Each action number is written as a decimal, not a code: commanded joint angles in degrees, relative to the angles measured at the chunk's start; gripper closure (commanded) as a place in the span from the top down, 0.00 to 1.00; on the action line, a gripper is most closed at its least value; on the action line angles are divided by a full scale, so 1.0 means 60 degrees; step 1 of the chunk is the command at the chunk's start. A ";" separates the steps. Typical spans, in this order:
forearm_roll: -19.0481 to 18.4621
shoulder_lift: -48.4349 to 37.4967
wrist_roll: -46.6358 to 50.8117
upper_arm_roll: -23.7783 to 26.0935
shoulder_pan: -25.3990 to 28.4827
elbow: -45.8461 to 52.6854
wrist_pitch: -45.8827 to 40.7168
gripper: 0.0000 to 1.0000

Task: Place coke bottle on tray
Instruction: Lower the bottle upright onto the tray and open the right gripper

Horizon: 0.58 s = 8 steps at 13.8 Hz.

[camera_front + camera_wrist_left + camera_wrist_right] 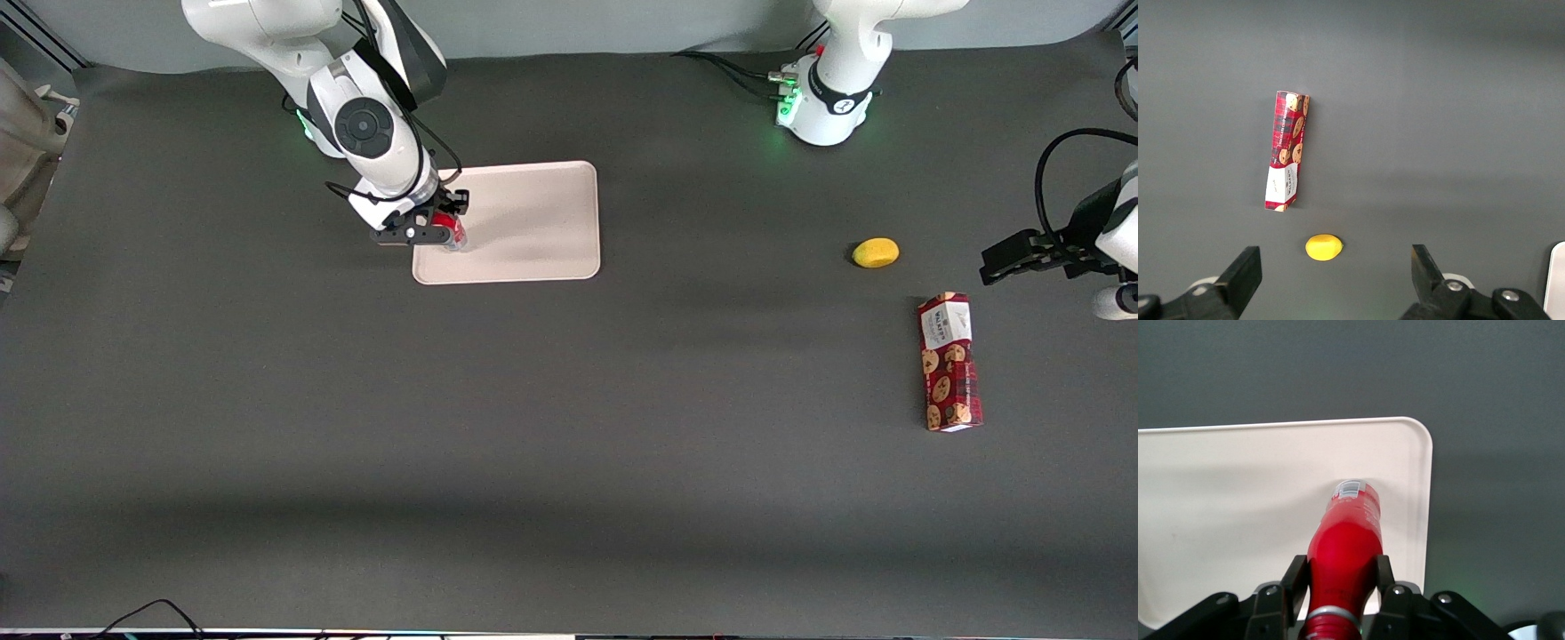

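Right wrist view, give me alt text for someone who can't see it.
The gripper is shut on a red coke bottle, holding it over the pale tray near one rounded corner. Dark table surrounds the tray.

Coke bottle [452,233] mostly hidden under gripper [442,224]; cap cut off in wrist view; base contact with tray [533,222] unclear.

The coke bottle [1345,547] — slim, red, with white lettering on its label — stands upright over the tray [533,222], clamped at its neck between the fingers of the gripper [1338,583]. Its base sits near one corner of the tray; contact with the surface cannot be told. The tray — flat, pale pinkish-beige, rounded corners, low rim — lies on the dark table toward the working arm's end.
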 commanded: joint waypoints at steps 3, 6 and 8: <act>-0.0461 0.0258 0.0029 -0.0177 -0.0011 -0.0022 0.0374 0.00; -0.0461 0.0331 0.0029 -0.0192 -0.0011 -0.0067 0.0506 0.03; -0.0475 0.0375 0.0029 -0.0192 -0.0011 -0.0067 0.0652 0.16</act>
